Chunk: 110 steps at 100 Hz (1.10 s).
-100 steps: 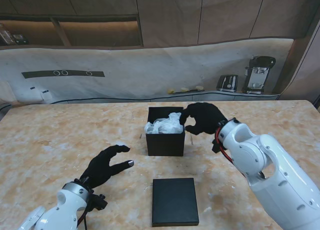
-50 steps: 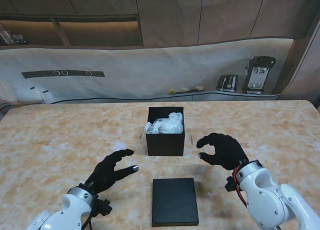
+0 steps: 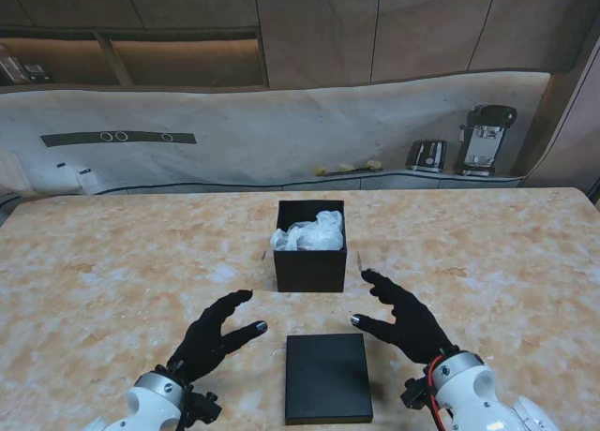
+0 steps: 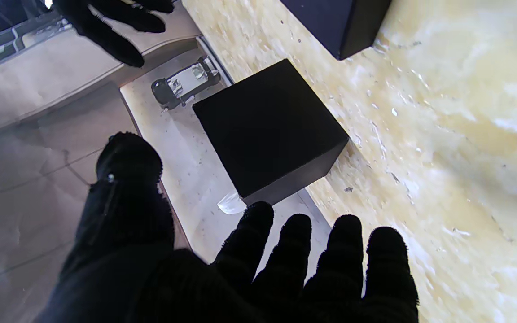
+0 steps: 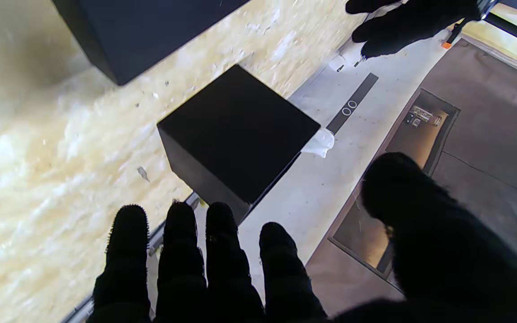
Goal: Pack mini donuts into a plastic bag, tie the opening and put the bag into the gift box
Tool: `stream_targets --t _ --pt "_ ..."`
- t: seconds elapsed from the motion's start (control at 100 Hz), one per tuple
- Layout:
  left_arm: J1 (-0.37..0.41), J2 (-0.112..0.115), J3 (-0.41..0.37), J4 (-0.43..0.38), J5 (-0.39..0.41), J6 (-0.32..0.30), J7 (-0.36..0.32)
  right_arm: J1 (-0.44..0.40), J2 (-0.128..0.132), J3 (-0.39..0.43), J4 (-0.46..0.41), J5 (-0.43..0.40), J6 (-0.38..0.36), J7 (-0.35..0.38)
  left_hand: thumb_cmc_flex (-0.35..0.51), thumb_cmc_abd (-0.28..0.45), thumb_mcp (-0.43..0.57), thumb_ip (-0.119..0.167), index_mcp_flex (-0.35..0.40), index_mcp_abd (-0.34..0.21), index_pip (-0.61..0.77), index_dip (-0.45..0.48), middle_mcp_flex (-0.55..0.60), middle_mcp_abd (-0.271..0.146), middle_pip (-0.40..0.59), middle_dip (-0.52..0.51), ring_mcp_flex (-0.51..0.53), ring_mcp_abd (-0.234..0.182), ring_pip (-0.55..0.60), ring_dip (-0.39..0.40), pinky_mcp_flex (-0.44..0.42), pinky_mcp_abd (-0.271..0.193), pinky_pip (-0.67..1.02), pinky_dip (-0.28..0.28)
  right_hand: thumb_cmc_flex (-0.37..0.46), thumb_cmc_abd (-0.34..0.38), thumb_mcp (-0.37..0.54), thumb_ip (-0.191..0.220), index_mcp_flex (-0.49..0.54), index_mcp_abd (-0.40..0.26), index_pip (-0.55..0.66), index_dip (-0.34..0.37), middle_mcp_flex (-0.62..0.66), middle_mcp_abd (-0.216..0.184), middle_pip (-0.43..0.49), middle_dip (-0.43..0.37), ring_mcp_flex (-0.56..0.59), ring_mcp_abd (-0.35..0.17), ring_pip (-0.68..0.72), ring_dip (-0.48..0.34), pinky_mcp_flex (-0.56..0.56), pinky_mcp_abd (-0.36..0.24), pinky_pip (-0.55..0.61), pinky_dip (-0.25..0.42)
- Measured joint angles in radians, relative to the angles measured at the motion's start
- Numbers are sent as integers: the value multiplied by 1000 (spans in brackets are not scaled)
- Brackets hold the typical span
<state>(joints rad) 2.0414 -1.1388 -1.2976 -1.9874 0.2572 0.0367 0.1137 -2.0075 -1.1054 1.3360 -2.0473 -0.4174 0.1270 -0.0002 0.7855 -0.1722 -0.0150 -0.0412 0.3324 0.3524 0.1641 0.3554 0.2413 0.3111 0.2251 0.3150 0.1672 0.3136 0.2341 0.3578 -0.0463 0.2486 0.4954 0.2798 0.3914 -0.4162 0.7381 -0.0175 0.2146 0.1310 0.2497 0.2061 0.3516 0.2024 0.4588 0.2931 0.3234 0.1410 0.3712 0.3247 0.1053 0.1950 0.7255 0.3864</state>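
Marble-patterned tabletop [image 3: 112,262] carries an open black gift box [image 3: 310,262] near its middle, closer to the far edge than to the near one. A tied, crumpled white plastic bag [image 3: 309,231] sits inside the gift box, its top bulging slightly over the left rim; the mini donuts cannot be made out through the plastic. A flat black lid [image 3: 327,377] lies on the tabletop nearer to me than the gift box, close to the near edge and apart from the box.

The left hand [image 3: 214,337] hangs over the tabletop to the left of the lid, gloved in black, fingers spread and thumb pointing toward the lid, with nothing in it. The right hand [image 3: 405,320] mirrors it on the right side of the lid, fingers splayed, thumb tip near the lid's far right corner, also empty. Neither hand touches the lid or the gift box.

In the left wrist view the left hand's fingers [image 4: 343,255] rise apart in front of the gift box [image 4: 269,132], with a scrap of the white bag [image 4: 231,205] peeking past its edge and a corner of the lid [image 4: 339,22] beside it. The right wrist view shows the right hand's fingers [image 5: 222,251] likewise spread, the gift box [image 5: 236,134] beyond them and the bag [image 5: 320,142] showing at its rim.
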Motion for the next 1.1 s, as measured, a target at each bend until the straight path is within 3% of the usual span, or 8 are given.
stream_targets --t 0.16,0.25,0.52,0.6,0.63,0.7,1.1 --pt "18 -13 23 -2 -37 -3 48 -30 -4 -14 -9 94 30 4 0 11 0 0 0 25 -47 -27 -26 13 -10 -15 -23 0 -12 -22 -1 -23 -79 -50 -49 53 -48 -9 -32 63 49 -104 -59 3 -51 -17 -56 -7 -72 -76 -37 -50 -108 -63" --pt "27 -19 34 -3 -66 -4 55 -48 -9 -17 -14 106 48 1 0 11 0 0 0 40 -66 -37 -37 23 -18 -24 -26 0 -12 -27 -1 -23 -109 -63 -65 92 -74 -18 -63 63 70 -133 -89 13 -79 -72 -80 -7 -96 -93 -50 -69 -158 -101" --pt "33 -33 77 3 -132 25 99 -92 -17 -22 -18 180 95 -18 -13 11 0 9 0 49 -77 -37 -37 35 -19 -31 -34 10 -13 -37 -1 -24 -129 -76 -79 126 -123 -20 -81 61 83 -194 -133 16 -97 -71 -129 -4 -123 -110 -67 -104 -300 -183" --pt "33 -37 92 7 -152 34 106 -101 -19 -28 -15 178 97 -29 -11 38 0 9 -16 48 -80 -33 -37 35 -20 -35 -34 10 -13 -37 0 -26 -129 -76 -105 127 -128 -20 -73 -5 -93 -206 -157 18 -142 -69 -140 -4 -139 -126 -69 -112 -380 -197" --pt "32 -38 97 9 -157 35 110 -103 -21 -30 -12 171 94 -35 -11 38 0 9 -13 47 -81 -30 -37 35 -20 -35 -33 10 -13 -37 0 -34 -129 -76 -117 127 -131 -20 -56 -30 -179 -206 -167 19 -181 -112 -140 -3 -144 -130 -66 -112 -408 -198" --pt "32 -42 107 15 -165 42 115 -109 -23 -33 -1 157 73 -50 -11 50 0 9 -14 47 -81 -23 -37 35 -19 -32 -33 10 -13 -37 0 -35 -129 -76 -118 127 -133 -20 -51 -51 -260 -206 -167 28 -228 -119 -144 -3 -156 -131 -62 -113 -449 -207" --pt "28 -47 141 28 -203 93 113 -145 -36 -53 13 227 75 -91 -10 50 0 9 -14 47 -81 -11 -37 36 -19 -24 -33 10 -13 -37 0 -35 -127 -76 -130 127 -137 -20 -51 -63 -296 -218 -167 41 -255 -119 -152 8 -179 -144 -62 -122 -508 -233"
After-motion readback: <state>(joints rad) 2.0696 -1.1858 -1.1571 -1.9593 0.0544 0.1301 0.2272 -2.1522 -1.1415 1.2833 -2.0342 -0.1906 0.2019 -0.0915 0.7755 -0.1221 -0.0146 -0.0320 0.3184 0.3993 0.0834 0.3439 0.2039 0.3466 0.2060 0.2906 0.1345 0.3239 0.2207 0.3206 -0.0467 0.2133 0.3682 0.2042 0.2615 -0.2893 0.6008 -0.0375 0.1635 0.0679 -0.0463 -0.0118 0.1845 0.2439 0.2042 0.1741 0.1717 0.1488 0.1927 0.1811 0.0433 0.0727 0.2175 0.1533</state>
